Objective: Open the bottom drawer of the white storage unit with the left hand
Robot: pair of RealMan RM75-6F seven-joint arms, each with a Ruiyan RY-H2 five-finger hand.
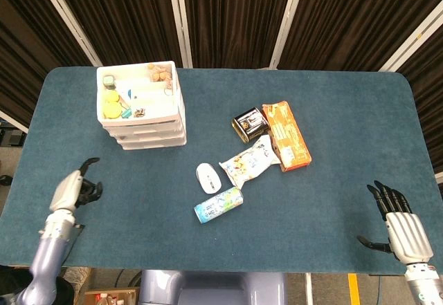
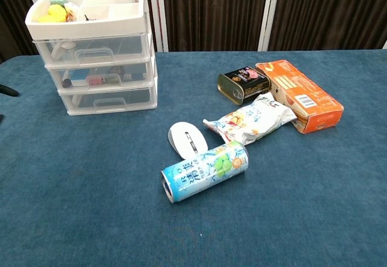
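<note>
The white storage unit (image 1: 142, 108) stands at the table's back left, with three drawers under an open top tray. Its bottom drawer (image 2: 109, 100) is closed, its handle (image 2: 109, 104) facing front. My left hand (image 1: 75, 191) hovers over the table's front left, well short of the unit and to its front left. It holds nothing, and its fingers are apart and partly bent. In the chest view only a dark fingertip (image 2: 6, 89) shows at the left edge. My right hand (image 1: 401, 227) stays at the front right edge, fingers spread and holding nothing.
In the middle of the table lie a white mouse (image 1: 208, 178), a drink can on its side (image 1: 219, 205), a snack bag (image 1: 249, 161), a black tin (image 1: 248, 124) and an orange box (image 1: 286, 135). Blue cloth (image 1: 124, 187) stretches between my left hand and the unit.
</note>
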